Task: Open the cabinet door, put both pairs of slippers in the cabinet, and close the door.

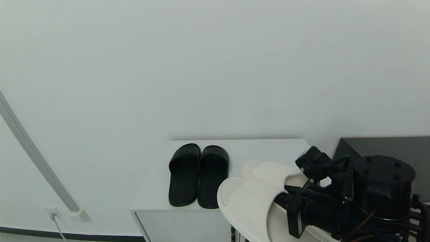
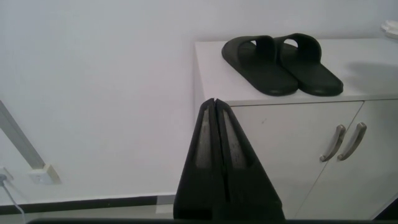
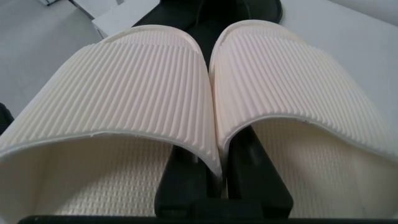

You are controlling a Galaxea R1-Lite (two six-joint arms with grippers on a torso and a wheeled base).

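Cabinet (image 1: 151, 198) doors shut; right arm loaded, left arm free for the handles.
White slippers (image 1: 255, 205) are pinched side by side in the right gripper (image 3: 221, 180), whose fingers are clamped on the two inner strap edges. Their long axis runs in line with the fingers, toes ahead, over the cabinet's front corner. Black slippers (image 1: 198, 174) lie on the cabinet top, beyond the white pair's toes. The two door handles (image 2: 344, 142) stand upright, side by side, ahead of the left gripper (image 2: 214, 109) and well apart from it. Its fingers are pressed together on nothing. Judgement: the handle pull falls to the left arm, which must part its fingers first.
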